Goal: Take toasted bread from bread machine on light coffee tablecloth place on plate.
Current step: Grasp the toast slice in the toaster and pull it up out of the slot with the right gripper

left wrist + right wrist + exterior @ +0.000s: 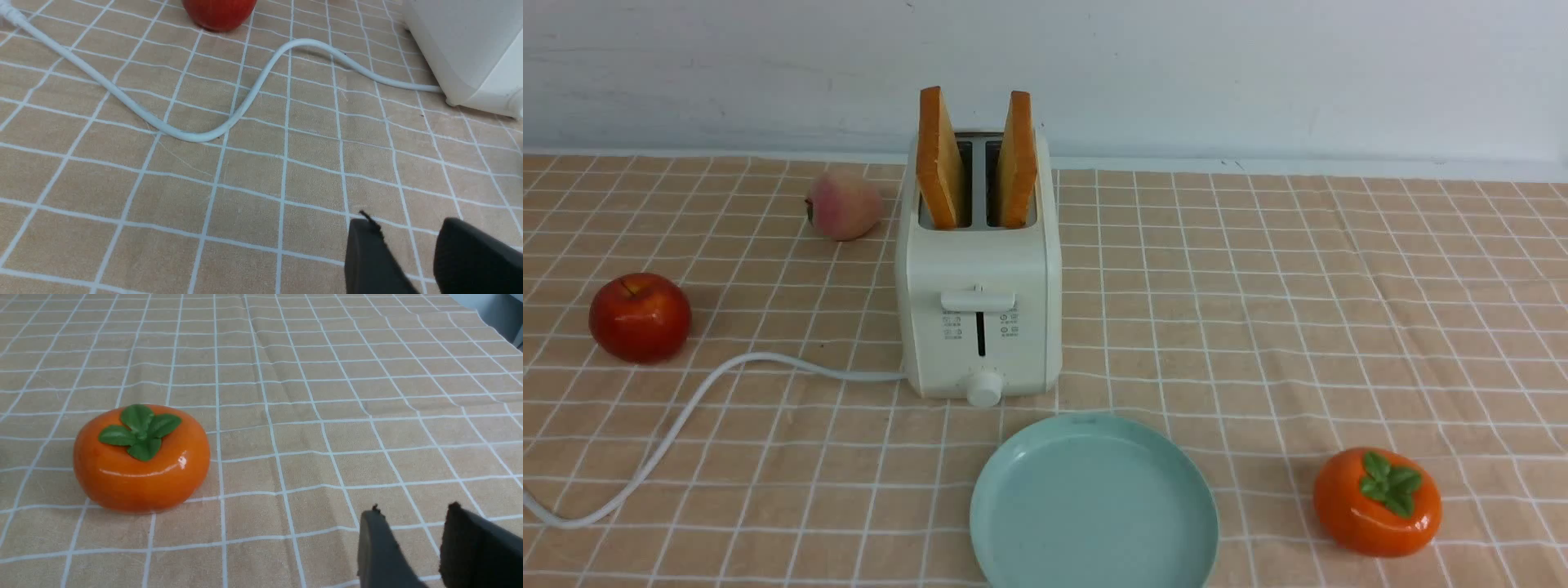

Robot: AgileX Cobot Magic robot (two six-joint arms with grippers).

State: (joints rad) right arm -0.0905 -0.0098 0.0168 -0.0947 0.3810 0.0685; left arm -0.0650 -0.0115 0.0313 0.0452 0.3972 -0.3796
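Left gripper (408,232) and right gripper (412,518) both part-open, holding nothing, over the bench (1339,310). Toasted bread (939,159), two slices, stands in bread machine (978,294) slots behind the plate (1094,506). Likely light, stiff, crumbly: pinch protruding top across faces

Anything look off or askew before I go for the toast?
Nothing spilled or damaged. The left toast slice and right toast slice tilt outward in the bread machine, forming a V, not upright.

The tablecloth (1258,327) carries the bread machine (978,310) centrally, the plate (1094,506) at the near edge, an apple (640,317) and a peach (843,205) leftward, and a persimmon (1377,502) by the near right corner.
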